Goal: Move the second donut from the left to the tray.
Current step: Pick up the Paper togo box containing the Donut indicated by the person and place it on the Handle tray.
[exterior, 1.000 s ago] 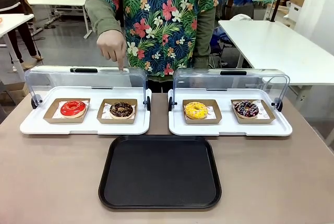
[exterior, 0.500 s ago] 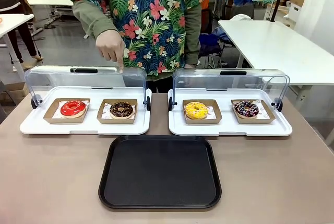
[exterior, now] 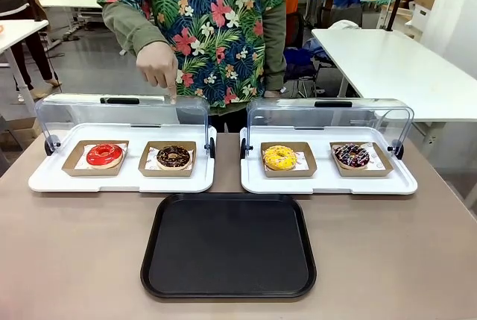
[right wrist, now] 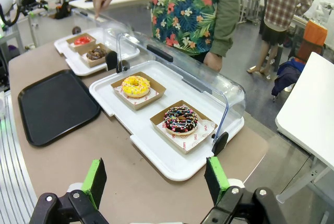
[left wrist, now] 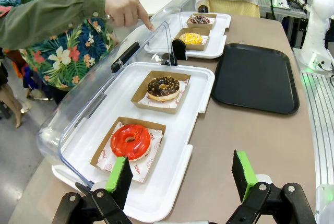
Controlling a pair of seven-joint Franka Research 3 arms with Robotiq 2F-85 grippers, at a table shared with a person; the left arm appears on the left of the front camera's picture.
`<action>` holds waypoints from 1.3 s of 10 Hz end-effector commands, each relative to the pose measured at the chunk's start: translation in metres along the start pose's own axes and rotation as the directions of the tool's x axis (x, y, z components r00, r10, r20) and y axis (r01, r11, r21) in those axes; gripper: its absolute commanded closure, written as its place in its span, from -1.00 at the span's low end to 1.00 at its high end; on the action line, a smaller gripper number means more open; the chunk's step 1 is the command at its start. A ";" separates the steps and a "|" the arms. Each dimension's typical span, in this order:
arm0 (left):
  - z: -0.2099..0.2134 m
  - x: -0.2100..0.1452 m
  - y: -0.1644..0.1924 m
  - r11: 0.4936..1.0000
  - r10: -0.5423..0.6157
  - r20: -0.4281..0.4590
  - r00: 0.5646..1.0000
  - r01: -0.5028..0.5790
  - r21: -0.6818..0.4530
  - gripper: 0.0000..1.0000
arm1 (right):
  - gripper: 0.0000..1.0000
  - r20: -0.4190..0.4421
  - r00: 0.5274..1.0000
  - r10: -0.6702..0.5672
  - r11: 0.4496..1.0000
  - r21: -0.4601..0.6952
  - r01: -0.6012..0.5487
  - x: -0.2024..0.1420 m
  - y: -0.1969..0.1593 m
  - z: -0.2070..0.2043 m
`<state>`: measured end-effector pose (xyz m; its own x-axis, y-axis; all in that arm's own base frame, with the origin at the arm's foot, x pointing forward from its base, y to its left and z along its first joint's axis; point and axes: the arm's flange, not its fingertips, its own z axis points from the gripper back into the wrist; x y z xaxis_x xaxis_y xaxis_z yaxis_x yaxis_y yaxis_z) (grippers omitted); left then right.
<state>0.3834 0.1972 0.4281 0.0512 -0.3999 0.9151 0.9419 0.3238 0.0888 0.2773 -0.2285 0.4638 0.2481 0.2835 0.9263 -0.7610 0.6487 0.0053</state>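
At 11 o'clock from the tray (exterior: 228,245), second donut from the left (exterior: 174,157) in a white display tray (exterior: 119,183), person's hand (exterior: 158,66) pointing at its 12 o'clock, your left jaws and right jaws wide open, empty.

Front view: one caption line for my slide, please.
A person's hand points down at the chocolate donut, beyond the black tray.

Black tray (exterior: 228,245), chocolate-brown donut (exterior: 164,158) (pale sprinkles, perhaps), floral shirt (exterior: 216,29)
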 end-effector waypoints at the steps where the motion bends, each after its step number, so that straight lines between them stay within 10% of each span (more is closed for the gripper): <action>1: -0.002 0.020 0.000 0.998 -0.047 -0.001 0.999 0.047 0.035 -1.00 | -1.00 0.028 0.999 0.026 1.000 -0.008 -0.026 0.002 -0.004 0.000; 7: -0.126 0.174 -0.019 0.969 -0.248 -0.365 0.897 0.222 -0.111 -1.00 | -1.00 0.028 0.999 0.026 1.000 -0.008 -0.026 0.002 -0.004 0.000; 13: -0.301 0.186 -0.081 0.946 -0.325 -0.680 0.657 0.235 -0.226 -1.00 | -1.00 0.028 0.999 0.026 1.000 -0.008 -0.026 0.002 -0.004 0.000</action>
<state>0.4061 -0.1597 0.4817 -0.0960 -0.9244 0.3690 0.9768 -0.0162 0.2134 0.2783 -0.2287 0.4648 0.2501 0.2878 0.9245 -0.7617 0.6479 0.0044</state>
